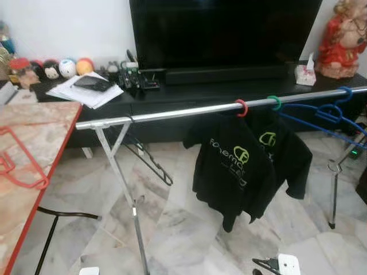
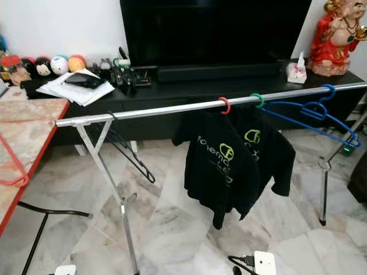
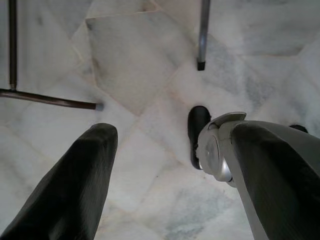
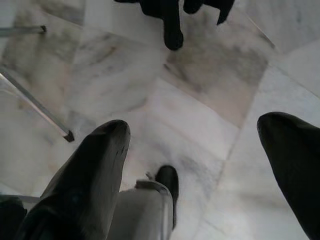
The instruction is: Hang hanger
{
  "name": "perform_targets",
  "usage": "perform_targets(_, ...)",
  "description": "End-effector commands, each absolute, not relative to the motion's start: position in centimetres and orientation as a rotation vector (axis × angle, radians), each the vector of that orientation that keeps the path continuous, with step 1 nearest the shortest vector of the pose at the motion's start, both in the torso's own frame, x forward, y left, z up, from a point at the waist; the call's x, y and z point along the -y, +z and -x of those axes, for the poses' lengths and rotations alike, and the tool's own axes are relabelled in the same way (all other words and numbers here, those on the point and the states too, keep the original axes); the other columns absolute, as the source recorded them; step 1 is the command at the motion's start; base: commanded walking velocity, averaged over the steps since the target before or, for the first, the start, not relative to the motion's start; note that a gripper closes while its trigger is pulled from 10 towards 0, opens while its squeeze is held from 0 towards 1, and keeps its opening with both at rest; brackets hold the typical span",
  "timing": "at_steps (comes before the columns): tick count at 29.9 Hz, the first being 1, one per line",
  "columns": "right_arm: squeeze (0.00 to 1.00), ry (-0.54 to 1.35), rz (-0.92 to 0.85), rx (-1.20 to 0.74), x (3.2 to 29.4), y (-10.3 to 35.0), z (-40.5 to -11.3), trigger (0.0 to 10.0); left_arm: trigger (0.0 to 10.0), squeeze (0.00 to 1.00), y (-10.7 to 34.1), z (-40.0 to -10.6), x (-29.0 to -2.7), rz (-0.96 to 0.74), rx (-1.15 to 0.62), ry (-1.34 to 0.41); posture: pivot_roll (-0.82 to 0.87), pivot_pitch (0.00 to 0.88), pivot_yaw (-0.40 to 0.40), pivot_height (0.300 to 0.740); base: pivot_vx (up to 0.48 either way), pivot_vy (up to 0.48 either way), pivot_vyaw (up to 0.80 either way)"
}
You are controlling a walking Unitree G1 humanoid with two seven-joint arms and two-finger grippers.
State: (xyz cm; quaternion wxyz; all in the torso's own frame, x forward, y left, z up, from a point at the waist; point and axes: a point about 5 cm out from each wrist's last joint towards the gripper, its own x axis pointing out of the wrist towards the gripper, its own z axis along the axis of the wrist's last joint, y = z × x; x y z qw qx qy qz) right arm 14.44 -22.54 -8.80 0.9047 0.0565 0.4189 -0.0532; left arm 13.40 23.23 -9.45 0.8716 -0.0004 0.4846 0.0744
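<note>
Hanging idle, my left gripper (image 3: pixel 167 165) and right gripper (image 4: pixel 192 160) gape empty; next I fetch the red wire hanger (image 1: pixel 20 163) off the marble tabletop (image 1: pixel 34 126) for the silver metal rail (image 1: pixel 172 113).

Pale marble floor (image 1: pixel 189 229), white wall (image 1: pixel 69 28), a black television (image 1: pixel 223 31) on a low black cabinet (image 1: pixel 189 97).

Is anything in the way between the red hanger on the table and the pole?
Nothing visible is. The red hanger lies on the table beside the end of the pole; the pole is bare between the black hanger and the shirts. The left gripper and right gripper hang open above the floor.
</note>
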Motion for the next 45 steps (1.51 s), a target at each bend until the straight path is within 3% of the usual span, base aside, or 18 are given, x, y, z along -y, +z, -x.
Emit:
perform_targets(1,0.0,-0.118,-0.121,-0.826,22.7,-8.5,-14.7,10.0,10.0,0.0,-9.5,-13.1,-23.3,-0.003,-1.025,0.161,-0.04,0.0,0.002,0.74,0.0,0.0,0.0)
perform_targets(26,0.0,-0.113,-0.114,-0.539,22.8,-6.3,-17.2,10.0,10.0,0.0,-9.3,-14.2,-22.9,0.016,-0.99,0.202,-0.06,0.0,-0.008,0.74,0.0,0.0,0.0)
perform_targets(27,0.0,-0.092,-0.1,-0.451,22.5,-5.2,-18.7,10.0,10.0,0.0,-9.3,-14.2,-22.9,0.02,-0.989,0.206,-0.06,0.0,-0.01,0.74,0.0,0.0,0.0)
perform_targets(28,0.0,-0.03,-0.04,-0.126,21.0,0.3,-24.4,10.0,10.0,0.0,-9.3,-14.1,-22.8,0.025,-0.988,0.211,-0.06,0.0,-0.017,0.74,0.0,0.0,0.0)
perform_targets(30,0.0,0.0,-0.013,0.057,19.7,4.6,-26.7,10.0,10.0,0.0,-9.4,-14.0,-22.7,0.033,-0.987,0.217,-0.05,0.0,-0.025,0.74,0.0,0.0,0.0)
perform_targets(45,0.0,-0.026,-0.032,0.011,19.0,6.1,-25.2,10.0,10.0,0.0,-9.6,-13.3,-22.7,0.048,-0.986,0.23,-0.06,0.0,-0.027,0.74,0.0,0.0,0.0)
